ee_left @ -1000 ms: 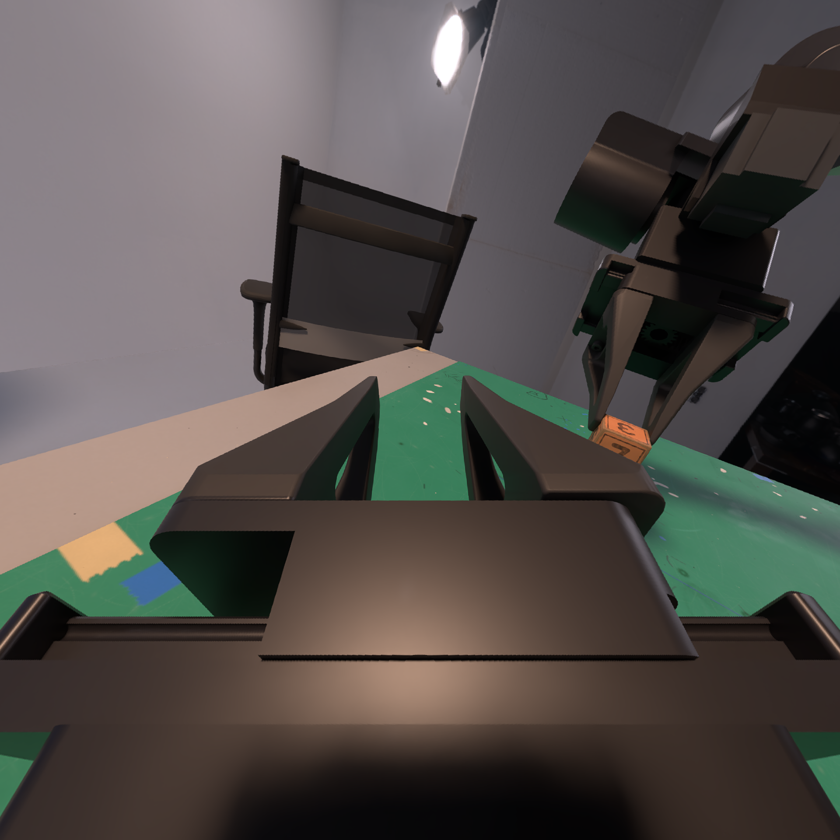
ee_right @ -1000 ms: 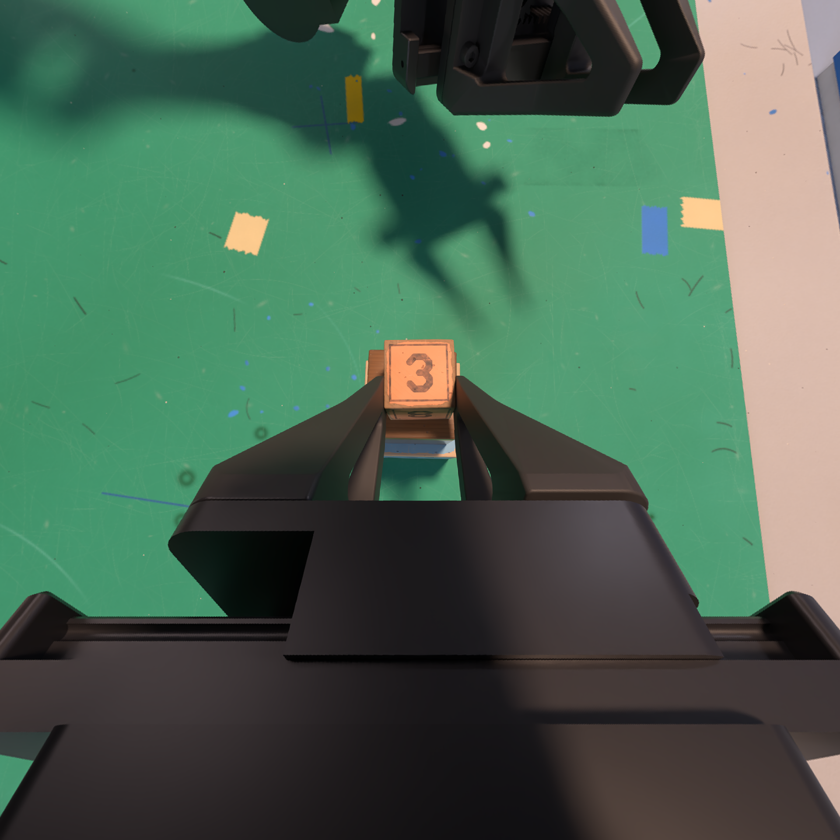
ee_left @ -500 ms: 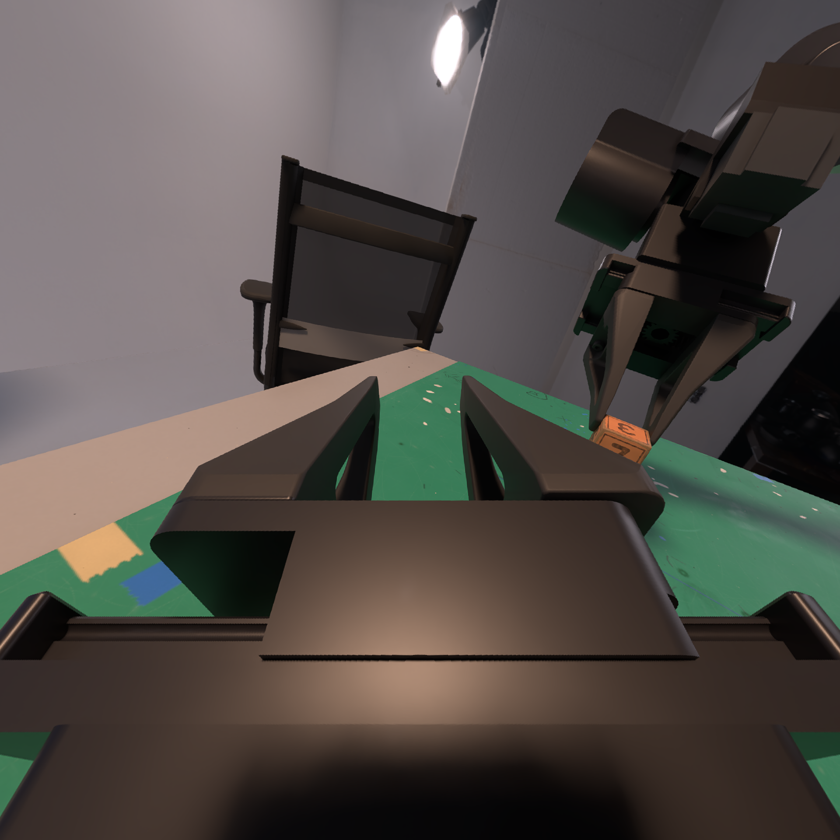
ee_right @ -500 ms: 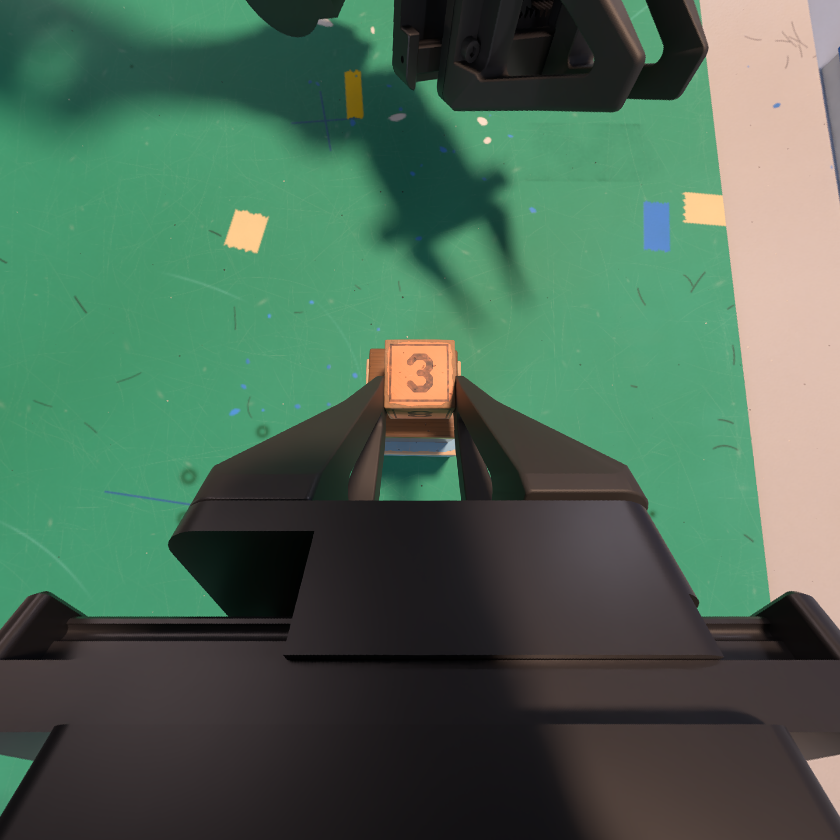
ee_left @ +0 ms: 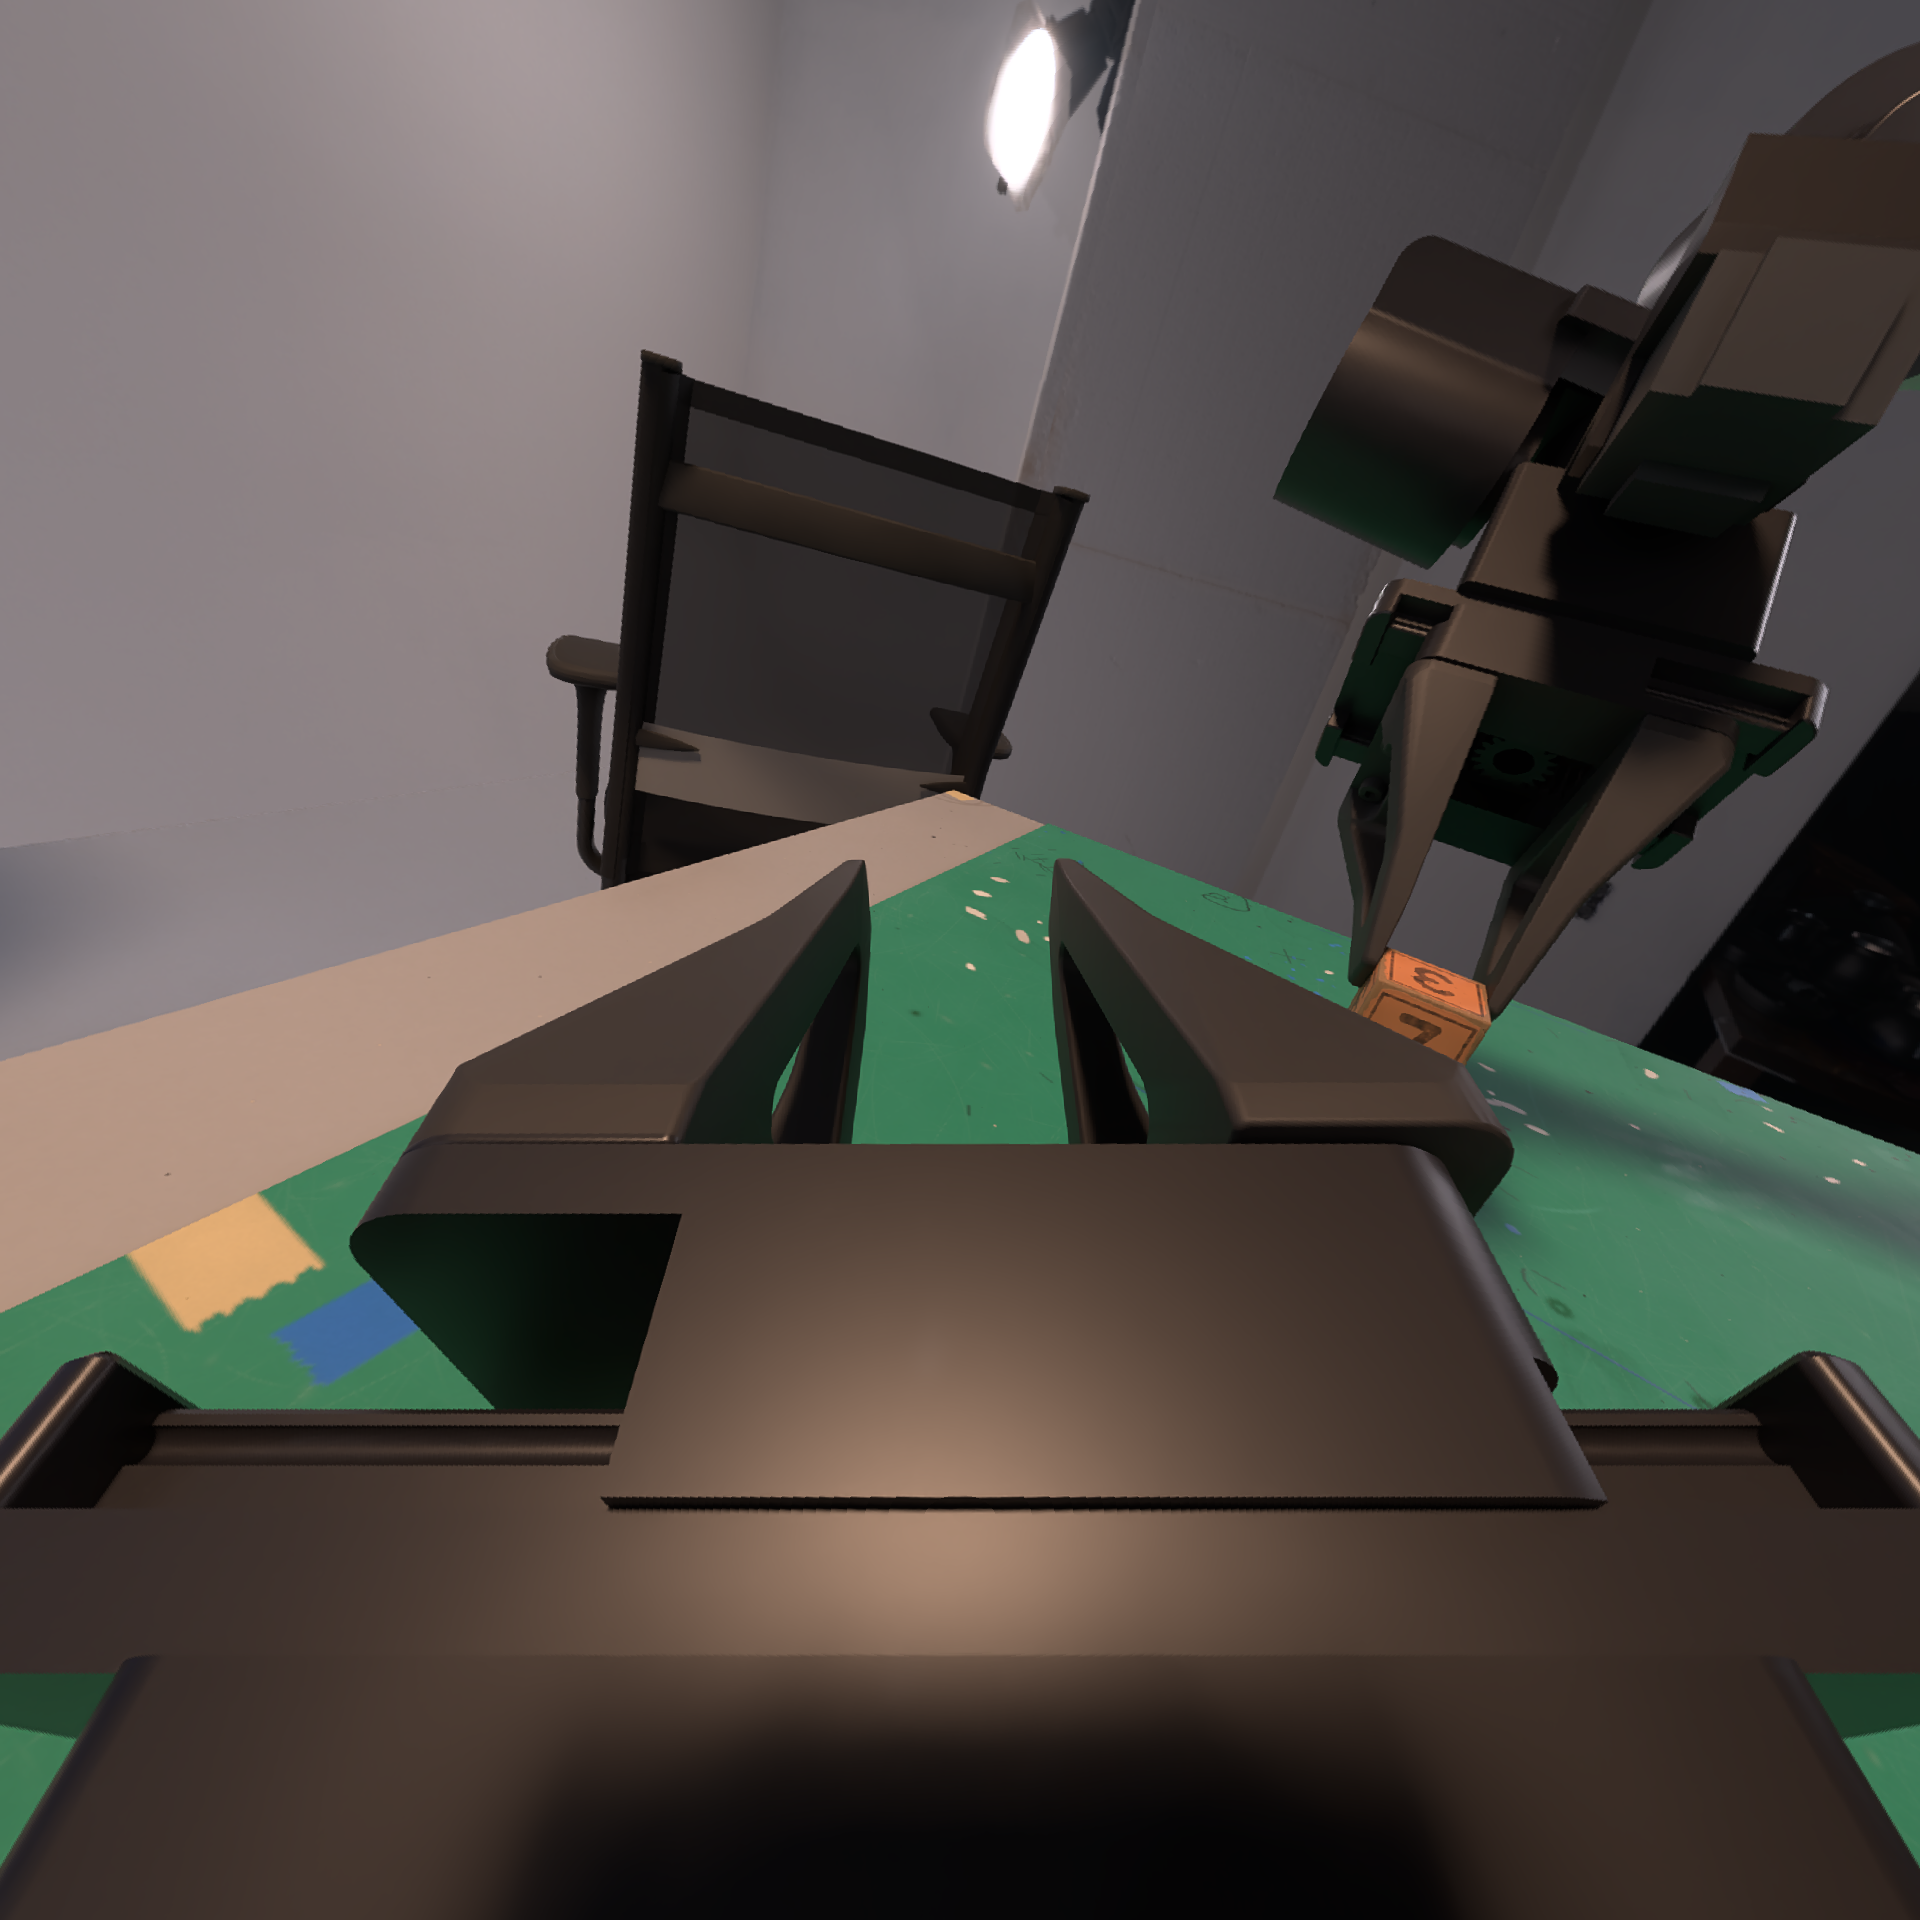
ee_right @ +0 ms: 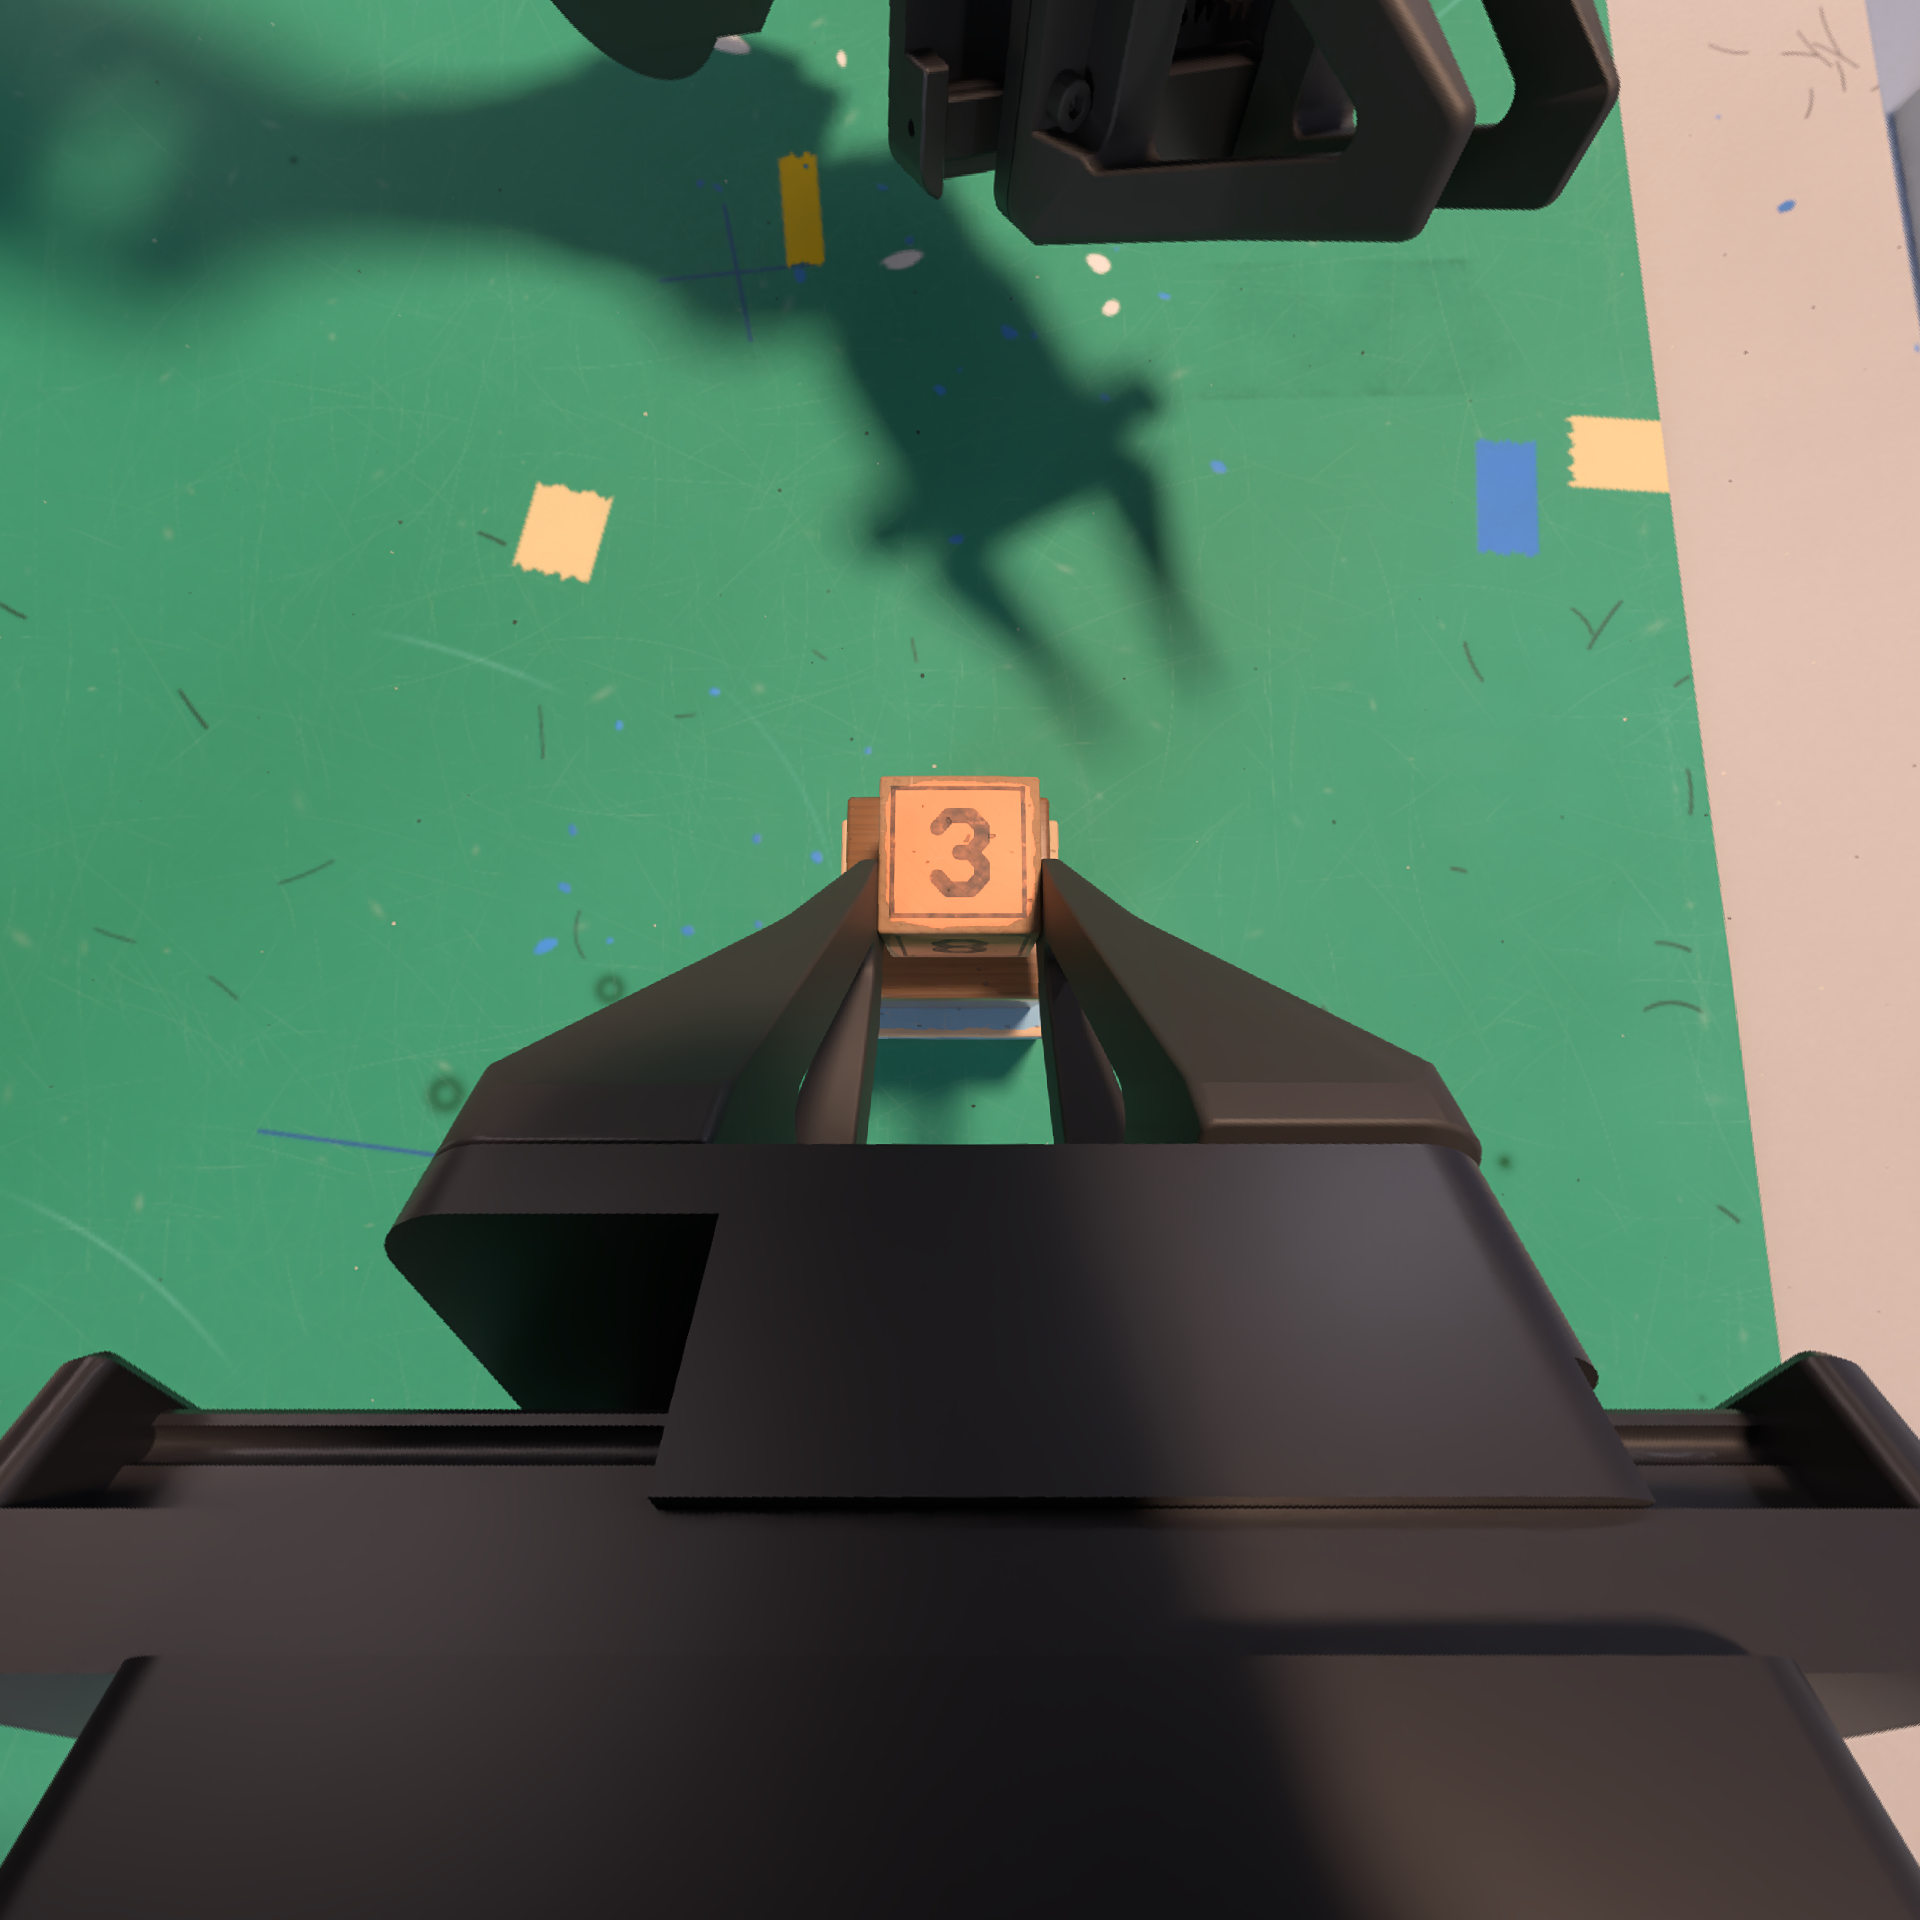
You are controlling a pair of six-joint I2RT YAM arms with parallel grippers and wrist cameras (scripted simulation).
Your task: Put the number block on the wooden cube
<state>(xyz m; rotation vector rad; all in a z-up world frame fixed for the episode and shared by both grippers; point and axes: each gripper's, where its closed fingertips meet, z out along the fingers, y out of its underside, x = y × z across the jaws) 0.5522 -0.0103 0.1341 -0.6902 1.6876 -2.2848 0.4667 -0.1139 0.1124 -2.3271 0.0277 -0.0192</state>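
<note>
An orange number block [ee_right: 958,854] rests on top of a wooden cube [ee_right: 956,977] on the green mat [ee_right: 416,727]. The cube's edges stick out just beyond the block on both sides. My right gripper [ee_right: 956,873] points straight down and is shut on the block, one fingertip pressed against each side. In the left wrist view, the right gripper [ee_left: 1429,982] holds the block [ee_left: 1418,1003] by its upper edges, and my left finger hides the cube. My left gripper [ee_left: 961,883] is open and empty, low over the mat to one side.
The left gripper's body [ee_right: 1247,104] hangs at the top of the right wrist view. Tape patches [ee_right: 1507,497] lie on the mat near the beige table edge [ee_right: 1787,727]. A dark chair [ee_left: 810,665] stands beyond the table.
The mat in the right wrist view has drifted slightly outward, while the block stays fixed between the right fingers. The left gripper has not moved.
</note>
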